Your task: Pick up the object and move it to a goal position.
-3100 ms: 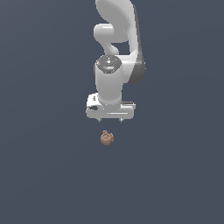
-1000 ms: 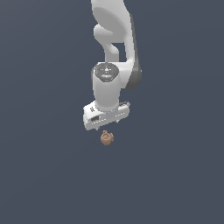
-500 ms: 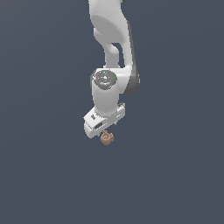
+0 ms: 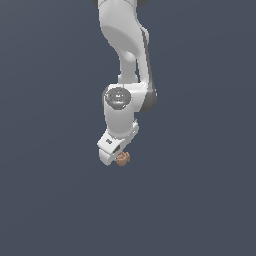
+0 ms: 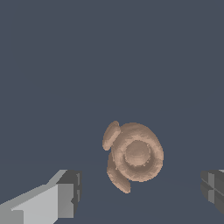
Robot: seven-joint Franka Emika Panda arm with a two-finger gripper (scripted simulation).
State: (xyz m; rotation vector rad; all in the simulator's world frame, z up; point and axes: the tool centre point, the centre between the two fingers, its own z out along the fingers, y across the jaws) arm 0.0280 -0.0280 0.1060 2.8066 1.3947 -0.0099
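Observation:
The object (image 4: 123,158) is a small tan-brown lumpy thing lying on the dark grey floor. In the exterior view the white gripper (image 4: 118,156) is coming down above it and its body hides part of the object. In the wrist view the object (image 5: 133,155) shows a round disc-like end with two small lobes, and it lies between the two fingertips (image 5: 65,194), with a gap on each side. The gripper (image 5: 140,192) is open and nothing is held.
The white arm (image 4: 125,55) reaches down from the top of the exterior view. The floor (image 4: 200,190) is plain dark grey, and I see no other objects.
The gripper has come down closer to the object, still above it, and has turned about its axis. The object has not moved.

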